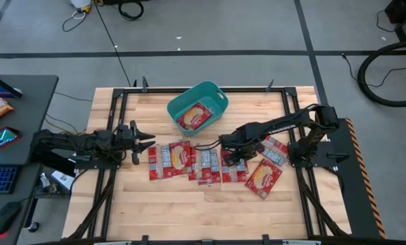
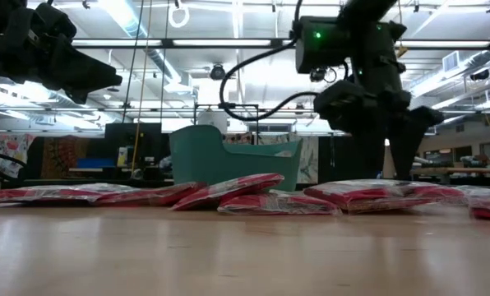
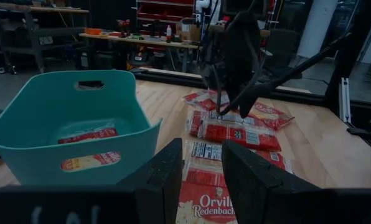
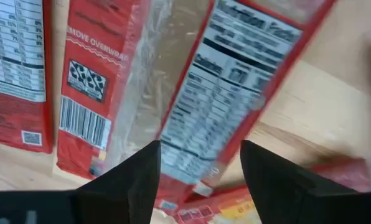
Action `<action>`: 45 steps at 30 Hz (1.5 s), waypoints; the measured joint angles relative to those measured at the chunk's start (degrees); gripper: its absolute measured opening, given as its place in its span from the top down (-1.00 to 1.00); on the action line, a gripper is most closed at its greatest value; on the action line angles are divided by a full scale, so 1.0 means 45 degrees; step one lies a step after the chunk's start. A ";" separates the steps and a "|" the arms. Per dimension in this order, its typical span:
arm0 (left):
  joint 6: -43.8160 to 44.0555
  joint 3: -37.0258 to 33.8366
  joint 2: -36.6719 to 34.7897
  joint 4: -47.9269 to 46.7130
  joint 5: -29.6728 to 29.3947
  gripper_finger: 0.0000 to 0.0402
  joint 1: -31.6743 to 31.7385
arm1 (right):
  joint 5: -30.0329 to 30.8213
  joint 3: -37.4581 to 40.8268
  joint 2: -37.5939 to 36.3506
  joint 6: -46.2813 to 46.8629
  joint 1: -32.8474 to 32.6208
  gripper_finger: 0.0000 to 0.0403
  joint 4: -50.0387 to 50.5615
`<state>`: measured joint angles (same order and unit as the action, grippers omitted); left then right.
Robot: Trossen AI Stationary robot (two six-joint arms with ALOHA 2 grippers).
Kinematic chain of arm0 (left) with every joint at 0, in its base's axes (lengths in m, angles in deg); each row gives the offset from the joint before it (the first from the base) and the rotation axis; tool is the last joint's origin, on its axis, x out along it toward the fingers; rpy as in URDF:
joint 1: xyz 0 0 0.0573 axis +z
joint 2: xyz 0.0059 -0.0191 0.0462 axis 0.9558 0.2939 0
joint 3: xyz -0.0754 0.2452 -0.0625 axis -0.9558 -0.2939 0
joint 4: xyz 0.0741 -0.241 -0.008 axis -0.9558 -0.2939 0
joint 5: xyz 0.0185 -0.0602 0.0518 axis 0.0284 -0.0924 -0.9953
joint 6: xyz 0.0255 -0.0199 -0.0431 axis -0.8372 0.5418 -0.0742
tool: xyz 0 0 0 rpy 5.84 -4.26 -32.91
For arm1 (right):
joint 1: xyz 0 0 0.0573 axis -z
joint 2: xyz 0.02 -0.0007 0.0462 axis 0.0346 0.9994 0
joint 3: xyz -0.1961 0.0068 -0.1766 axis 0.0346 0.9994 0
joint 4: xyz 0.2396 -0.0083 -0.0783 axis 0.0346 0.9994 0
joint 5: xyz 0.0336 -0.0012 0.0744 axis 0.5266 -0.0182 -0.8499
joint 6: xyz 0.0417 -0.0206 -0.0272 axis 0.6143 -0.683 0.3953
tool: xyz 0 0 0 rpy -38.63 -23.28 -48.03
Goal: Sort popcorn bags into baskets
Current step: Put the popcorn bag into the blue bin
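While the popcorn bags (image 1: 189, 162) are lying in a loose, partly overlapping row across the middle of the wooden table (image 1: 189, 211), one further bag (image 1: 194, 117) is resting flat inside the teal basket (image 1: 216, 95), which is standing toward the far edge of the table, just beyond the row. From the left wrist view the basket's inside is showing a red packet (image 3: 86, 135) against its floor. Two more bags are lying at the right end of the row, one (image 1: 263, 177) nearer the front edge and one (image 1: 275, 150) beside the right arm's base. The right gripper (image 1: 229, 154) is reaching in over the right part of the row, pointing down at the packets; its wrist view is showing both dark fingers (image 4: 136, 180) spread apart with a bag's label side (image 4: 235, 93) directly beneath them, and nothing is sitting between them. Whether the fingertips are touching the bag cannot be told. The left gripper (image 1: 143, 141) is hanging just beside the left end of the row, its fingers (image 3: 167, 174) parted and holding nothing, aimed across the table toward the bags and the basket.
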<state>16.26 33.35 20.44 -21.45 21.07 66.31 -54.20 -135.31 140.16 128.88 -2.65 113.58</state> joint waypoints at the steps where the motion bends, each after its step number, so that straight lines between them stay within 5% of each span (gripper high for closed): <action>1: 0.0000 0.0000 0.0000 0.0000 0.0002 0.41 0.0002 | -0.0107 0.0198 0.0000 0.0048 0.0027 -0.10 -0.0375; 16: 0.0008 0.0003 0.0000 0.0000 0.0002 0.41 0.0002 | -0.0476 0.1400 -0.0017 -0.0441 -0.0055 -0.02 -0.5775; 31: 0.0015 0.0004 0.0000 -0.0061 0.0001 0.41 -0.0001 | -0.0639 0.1412 -0.0348 -0.0383 -0.0053 0.03 -0.4237; 38: 0.0000 0.0001 0.0000 -0.0097 0.0002 0.41 -0.0002 | 0.0929 0.1433 -0.1741 -0.0332 0.0279 0.04 -0.1727; 45: 0.0006 0.0000 0.0000 -0.0093 0.0001 0.41 0.0001 | 0.0566 0.3048 -0.2179 -0.0121 0.0790 0.08 -0.3662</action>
<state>16.28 33.35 20.44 -21.87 21.08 66.31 -51.66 -121.60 130.35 128.34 0.91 97.10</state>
